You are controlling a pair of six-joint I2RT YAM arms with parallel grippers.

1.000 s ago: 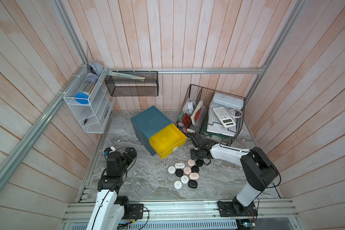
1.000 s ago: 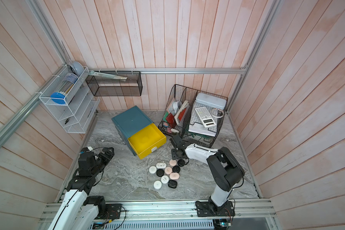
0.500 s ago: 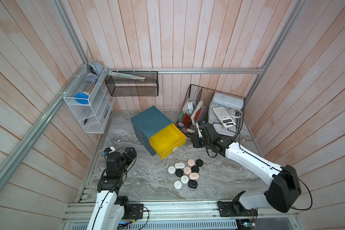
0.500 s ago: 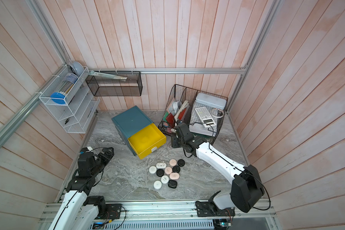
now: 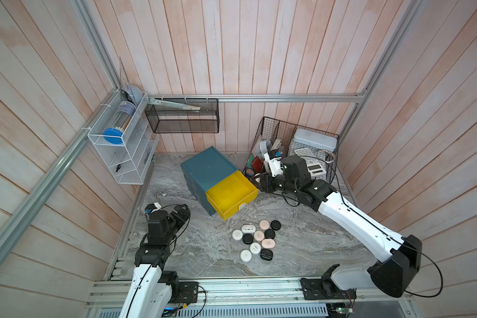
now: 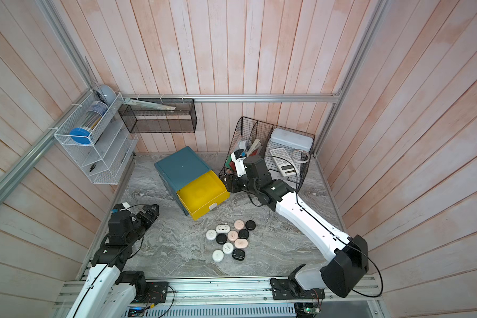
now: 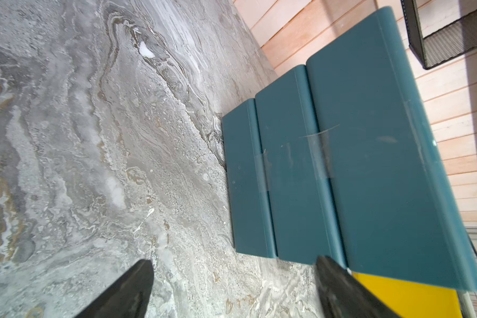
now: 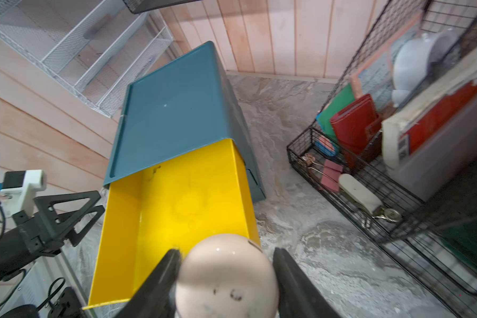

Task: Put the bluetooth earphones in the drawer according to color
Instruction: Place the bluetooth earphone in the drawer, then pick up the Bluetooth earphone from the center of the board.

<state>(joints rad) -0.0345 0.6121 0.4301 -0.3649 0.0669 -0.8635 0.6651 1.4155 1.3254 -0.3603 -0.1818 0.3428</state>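
One pale pink earphone case (image 8: 226, 278) is clamped across its rounded sides by the right gripper (image 8: 227, 254), at the rim of the open yellow drawer (image 8: 176, 198). It is judged light, hard and slippery, so the sides are best gripped. Eleven cases (image 5: 258, 235) are clustered near the front edge of the marbled desk (image 5: 309, 247). The left gripper (image 7: 233, 264) is spread wide and empty by its left edge. Wooden walls (image 5: 259, 55) are set close around.

Yellow drawer (image 5: 230, 192) stands pulled out of the teal chest (image 5: 207, 168). Right gripper (image 5: 257, 181), beside its corner, grips a pale case (image 5: 255, 178). Eleven cases (image 5: 259, 235) lie clustered on the table (image 5: 309, 247).
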